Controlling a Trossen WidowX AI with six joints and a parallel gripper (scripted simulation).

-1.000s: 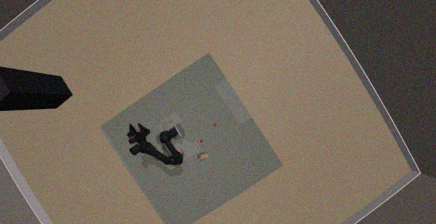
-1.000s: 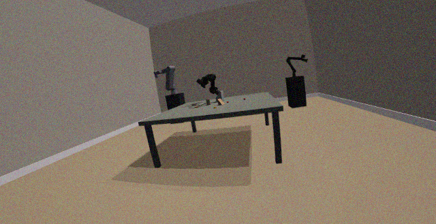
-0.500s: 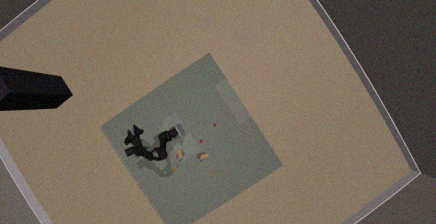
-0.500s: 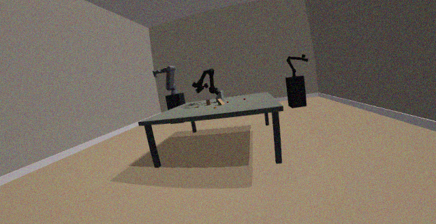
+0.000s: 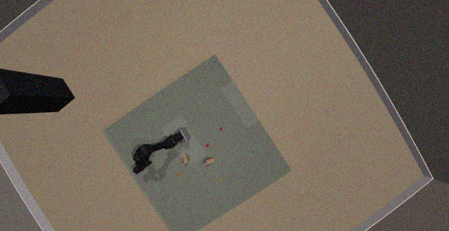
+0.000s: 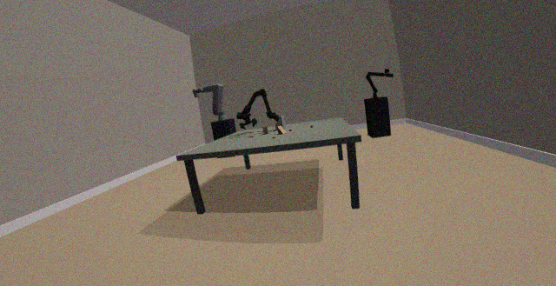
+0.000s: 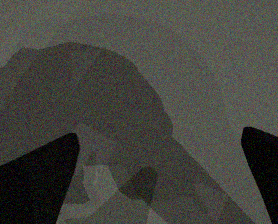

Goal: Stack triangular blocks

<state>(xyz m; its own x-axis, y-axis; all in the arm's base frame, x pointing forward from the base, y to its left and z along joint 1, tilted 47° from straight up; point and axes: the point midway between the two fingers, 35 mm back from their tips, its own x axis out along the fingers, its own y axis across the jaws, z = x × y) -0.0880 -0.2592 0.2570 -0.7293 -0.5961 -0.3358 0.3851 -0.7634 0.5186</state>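
Two small tan blocks lie apart on the grey-green table [image 5: 245,154] [image 6: 323,134]. One block [image 5: 185,159] [image 6: 265,130] is nearer the arm's base side. The other block [image 5: 210,161] [image 6: 281,129] lies to its right in the top and exterior views and looks slanted in the exterior view. Their sloped faces are too small to make out surely. My gripper [image 5: 143,169] [image 6: 248,125] [image 7: 162,139] is open and empty, above the table to the left of both blocks. The wrist view shows neither block clearly, only table and shadows between the fingers.
Small red pieces [image 5: 207,145] [image 5: 221,128] lie beyond the blocks. Small orange pieces [image 5: 181,173] [image 5: 219,179] lie on the near side. The arm's grey base mount [image 5: 184,135] stands behind the blocks. Other arms on black pedestals [image 6: 377,116] [image 6: 223,129] stand off the table.
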